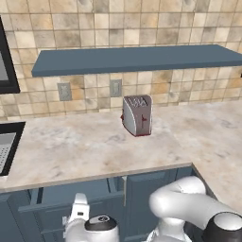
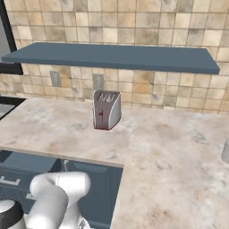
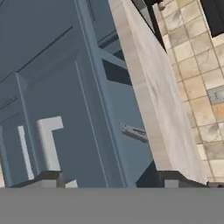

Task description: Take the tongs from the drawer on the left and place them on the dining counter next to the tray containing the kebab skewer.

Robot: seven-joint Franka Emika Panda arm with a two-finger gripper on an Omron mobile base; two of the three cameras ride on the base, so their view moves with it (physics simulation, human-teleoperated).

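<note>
Lying inside the pulled-out drawer point(image 3: 127, 131), grey metal tongs point(image 3: 133, 131) sit just under the counter edge point(image 3: 151, 113) | gripper point(image 3: 111, 179) jaws spread apart, grasping nothing, fingertips point(image 3: 48, 177) near the drawer front | silver bar handle point(image 3: 48, 140) beside them | toaster point(image 1: 137, 115) stands on the counter above.
</note>
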